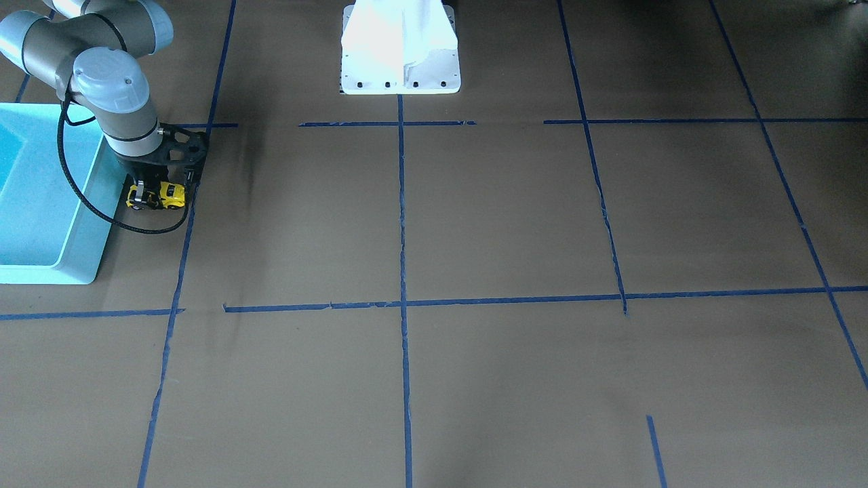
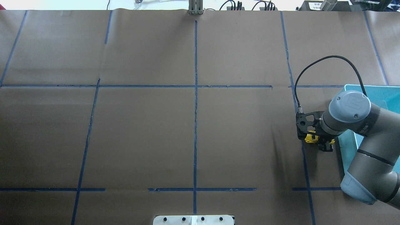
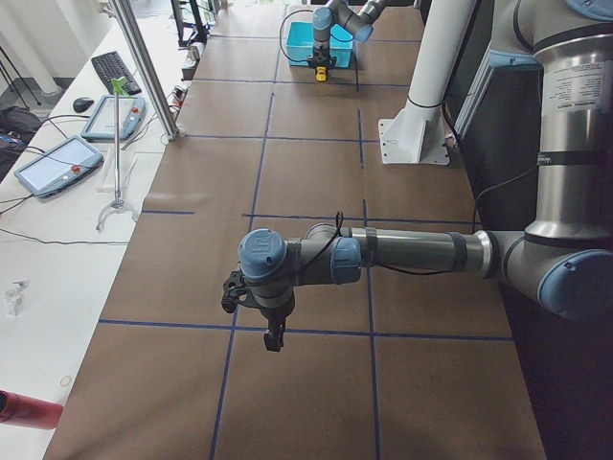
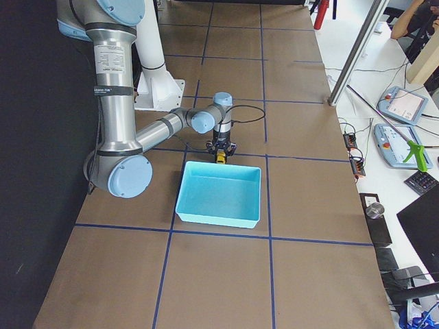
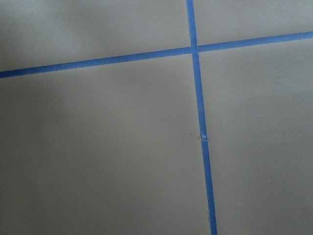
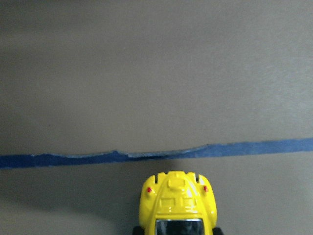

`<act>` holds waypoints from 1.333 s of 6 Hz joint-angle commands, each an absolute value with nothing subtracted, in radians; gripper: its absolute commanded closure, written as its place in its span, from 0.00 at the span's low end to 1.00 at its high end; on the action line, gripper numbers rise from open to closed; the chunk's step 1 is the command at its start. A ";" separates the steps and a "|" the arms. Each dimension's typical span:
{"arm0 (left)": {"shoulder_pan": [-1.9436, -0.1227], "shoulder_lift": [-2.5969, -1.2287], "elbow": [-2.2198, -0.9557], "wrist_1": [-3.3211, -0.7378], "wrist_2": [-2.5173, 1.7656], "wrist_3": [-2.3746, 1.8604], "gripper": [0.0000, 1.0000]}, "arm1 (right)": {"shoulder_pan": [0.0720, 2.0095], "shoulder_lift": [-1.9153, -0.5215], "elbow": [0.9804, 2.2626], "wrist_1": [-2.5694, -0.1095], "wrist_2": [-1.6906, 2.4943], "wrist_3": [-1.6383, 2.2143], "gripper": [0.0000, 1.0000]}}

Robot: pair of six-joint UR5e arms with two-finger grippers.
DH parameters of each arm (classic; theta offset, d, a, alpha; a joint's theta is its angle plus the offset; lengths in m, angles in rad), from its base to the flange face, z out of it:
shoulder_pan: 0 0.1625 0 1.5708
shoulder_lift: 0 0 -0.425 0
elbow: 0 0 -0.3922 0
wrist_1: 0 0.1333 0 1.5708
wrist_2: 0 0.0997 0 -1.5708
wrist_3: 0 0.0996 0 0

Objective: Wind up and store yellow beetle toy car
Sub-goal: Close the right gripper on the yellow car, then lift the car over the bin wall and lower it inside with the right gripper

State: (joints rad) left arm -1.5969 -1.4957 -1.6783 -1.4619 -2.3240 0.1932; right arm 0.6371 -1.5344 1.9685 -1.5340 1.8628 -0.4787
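Clasping the yellow beetle toy car (image 1: pixel 159 197), right fingers (image 1: pixel 139 192) stand beside turquoise bin (image 1: pixel 83 237); left fingers' state unclear.

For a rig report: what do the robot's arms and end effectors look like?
Left arm and right arm: grey tubes, round pale blue joint caps. Left end effector and right end effector: black; a thin black cable loops to the right one.

Even, dimmish light — soft shadows, glare on the white pedestal (image 1: pixel 400 41).
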 commanded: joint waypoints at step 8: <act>-1.597 -1.496 -1.680 -1.463 -2.324 0.193 0.00 | 0.862 -1.790 1.930 -1.338 1.936 -0.740 1.00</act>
State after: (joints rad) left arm -1.5969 -1.4956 -1.6788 -1.4625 -2.3248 0.1933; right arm 0.8622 -1.7818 2.0042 -1.4466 1.9111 -0.7645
